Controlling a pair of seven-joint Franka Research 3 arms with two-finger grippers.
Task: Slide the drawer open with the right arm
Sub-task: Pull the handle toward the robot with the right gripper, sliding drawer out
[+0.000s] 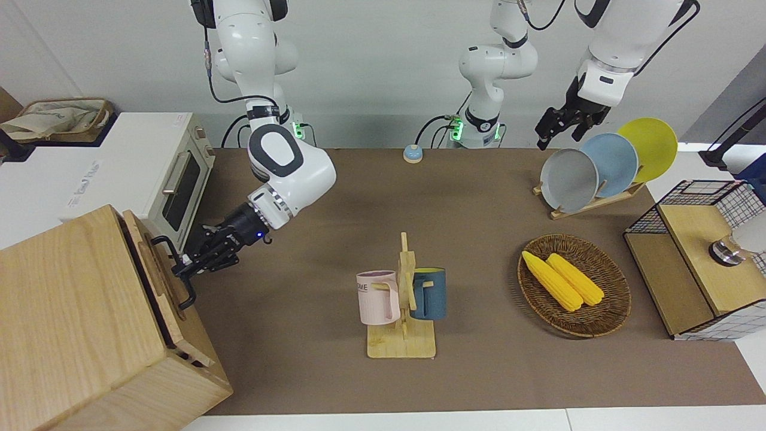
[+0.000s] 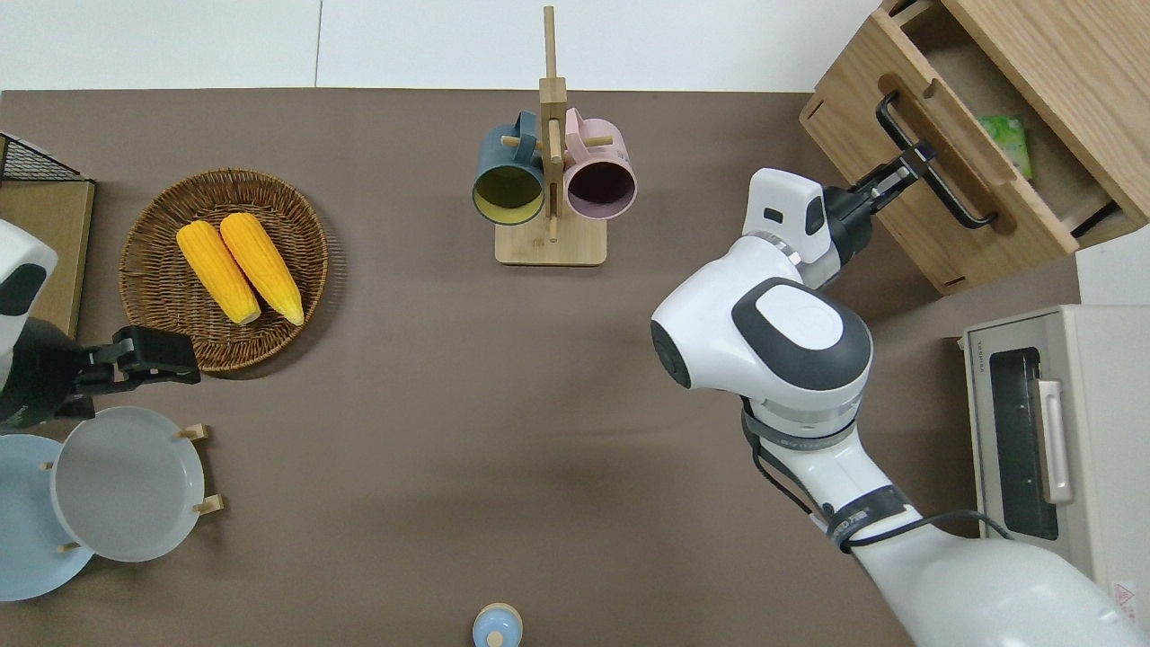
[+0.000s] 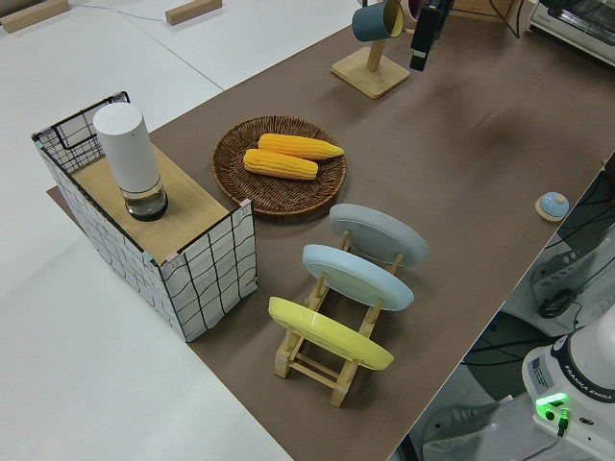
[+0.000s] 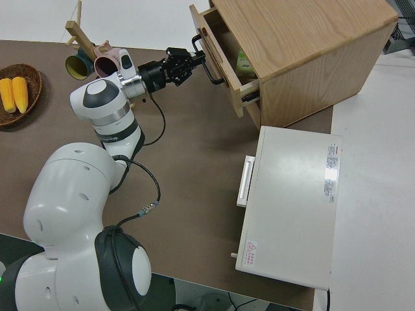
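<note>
Pale-wood drawer (image 2: 966, 193) part open, right hand (image 2: 907, 171) clamping black bar handle (image 2: 934, 162)

Right end effector (image 4: 194, 63) on half-open drawer (image 4: 224, 65) handle (image 4: 209, 63)

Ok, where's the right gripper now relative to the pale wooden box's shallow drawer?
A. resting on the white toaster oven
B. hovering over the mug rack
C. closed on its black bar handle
C: the right gripper is clamped on the black bar handle of the shallow light-wood drawer, which stands partly open.
</note>
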